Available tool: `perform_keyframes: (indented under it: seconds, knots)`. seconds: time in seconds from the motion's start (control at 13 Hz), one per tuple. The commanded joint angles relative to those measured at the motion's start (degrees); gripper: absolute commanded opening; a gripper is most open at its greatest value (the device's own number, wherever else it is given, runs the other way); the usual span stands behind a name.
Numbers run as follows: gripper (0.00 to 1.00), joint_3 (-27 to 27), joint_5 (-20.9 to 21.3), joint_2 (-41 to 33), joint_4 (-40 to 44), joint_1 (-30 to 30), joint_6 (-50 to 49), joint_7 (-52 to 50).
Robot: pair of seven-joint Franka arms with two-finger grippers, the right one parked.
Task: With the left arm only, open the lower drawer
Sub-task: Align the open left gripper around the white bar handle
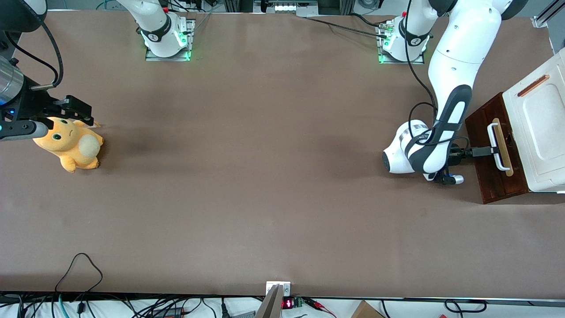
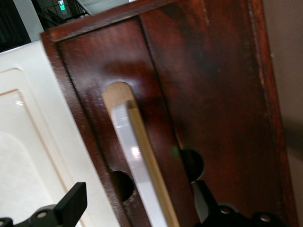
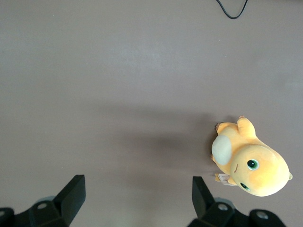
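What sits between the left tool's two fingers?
The upper drawer's white bar handle sits between the open left tool's fingers; the left wrist view shows it.

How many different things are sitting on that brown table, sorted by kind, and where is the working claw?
Plush toys: 1, the orange plush toy.
Drawer fronts: 2, the upper and lower drawers.
White panels: 1, the white panel above them.
Total: 4.
The left arm's gripper is at the upper drawer's white bar handle, fingers either side of it.

Orange plush toy (image 1: 70, 143) (lying on brown table (image 1: 247, 176)), toward the parked arm's end.
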Motion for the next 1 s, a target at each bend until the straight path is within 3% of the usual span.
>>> perform_keyframes:
  seconds: [0.0,0.93]
  knots:
    - [1.0,-0.39,1.55,-0.41,-1.85,1.31,0.98,-1.48]
    - [1.0,0.22,2.78,-0.85,-1.85,2.63,0.54,-0.95]
